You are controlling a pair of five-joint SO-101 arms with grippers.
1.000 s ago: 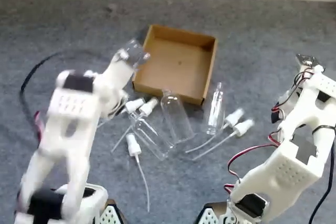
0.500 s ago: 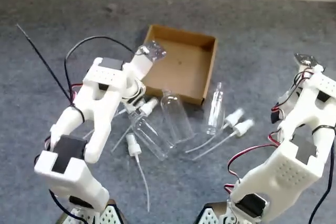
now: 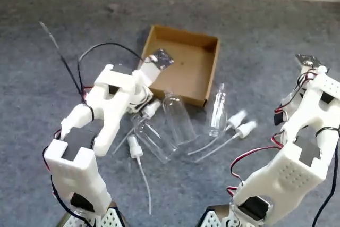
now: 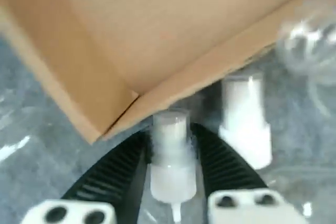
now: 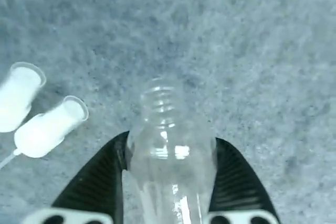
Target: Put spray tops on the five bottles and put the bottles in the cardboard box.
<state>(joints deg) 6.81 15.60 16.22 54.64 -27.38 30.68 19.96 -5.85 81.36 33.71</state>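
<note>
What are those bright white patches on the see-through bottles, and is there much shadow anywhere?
Right wrist view: the patches on the bottle in the right pincer are light glinting off clear plastic. High view: soft light, pale streaks on the lying bottles, faint shadows. Left wrist view: a dark shadow under the cardboard box edge, beside the gripped spray top.

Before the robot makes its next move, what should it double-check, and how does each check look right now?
1. Right gripper holding the bottle: ok, clamped on both sides.
2. That bottle's neck bare and ready for a top: ok.
3. Left gripper on a spray top: ok, closed against both its sides.
4. Cardboard box open on top: ok.
5. Other bottles capped: not ok; a loose bottle lies topless by the box.
</note>
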